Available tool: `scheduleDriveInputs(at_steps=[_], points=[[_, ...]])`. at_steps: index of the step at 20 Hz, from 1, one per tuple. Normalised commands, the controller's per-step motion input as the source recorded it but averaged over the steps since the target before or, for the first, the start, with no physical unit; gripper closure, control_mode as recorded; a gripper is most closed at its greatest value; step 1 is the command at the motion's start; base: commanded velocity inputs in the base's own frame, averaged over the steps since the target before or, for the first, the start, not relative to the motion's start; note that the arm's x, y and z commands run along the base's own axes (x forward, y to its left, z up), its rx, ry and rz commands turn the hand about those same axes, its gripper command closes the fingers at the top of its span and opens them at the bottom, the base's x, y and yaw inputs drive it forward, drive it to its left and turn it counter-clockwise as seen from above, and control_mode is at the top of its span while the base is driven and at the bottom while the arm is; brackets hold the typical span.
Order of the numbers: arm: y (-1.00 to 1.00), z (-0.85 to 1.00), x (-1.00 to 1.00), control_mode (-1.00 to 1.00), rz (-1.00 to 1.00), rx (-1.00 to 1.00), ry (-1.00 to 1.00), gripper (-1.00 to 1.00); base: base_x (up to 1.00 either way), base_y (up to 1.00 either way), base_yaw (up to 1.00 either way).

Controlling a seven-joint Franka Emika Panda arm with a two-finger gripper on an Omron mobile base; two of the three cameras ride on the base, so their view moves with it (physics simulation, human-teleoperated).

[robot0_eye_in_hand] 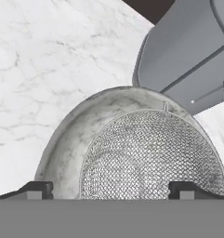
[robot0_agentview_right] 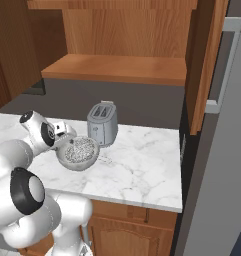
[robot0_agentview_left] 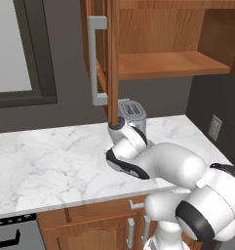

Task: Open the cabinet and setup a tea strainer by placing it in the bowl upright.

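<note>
The cabinet stands open, its left door swung out edge-on and its wooden shelf bare. On the marble counter the speckled grey bowl holds the tea strainer, whose mesh basket nearly spans the bowl's inside. My gripper hovers just above the bowl's near rim. It is open, the fingertips wide apart, with nothing between them. In the right base view the gripper sits at the bowl's left edge. In the left base view my arm hides the bowl.
A grey two-slot toaster stands right behind the bowl, close to its far rim. The right cabinet door with its grey bar handle juts out over the counter's right end. Lower cabinets run under the counter.
</note>
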Motion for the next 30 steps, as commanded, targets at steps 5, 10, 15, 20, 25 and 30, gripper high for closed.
scheduleDriveInputs(at_steps=[5, 10, 15, 20, 25, 30], points=[[0.0, 0.15, -0.09, -1.0, 0.0, 0.03, 0.0, -1.0, 0.0, 0.0, 0.0], [0.0, 0.27, -0.12, -1.0, 0.0, 0.05, 0.0, -1.0, 0.0, 0.0, 0.0], [-0.13, 0.34, -0.26, -1.0, -0.07, 0.18, 0.04, -1.0, 0.0, 0.0, 0.0], [-0.54, 0.29, -0.26, -1.0, -0.16, 0.24, 0.08, -1.0, 0.0, 0.0, 0.0], [-0.55, 0.3, -0.02, -1.0, -0.21, 0.1, 0.15, -1.0, 0.0, 0.0, 0.0], [-0.44, 0.59, -0.03, -1.0, -0.19, 0.06, 0.19, -1.0, 0.0, 0.0, 0.0]])
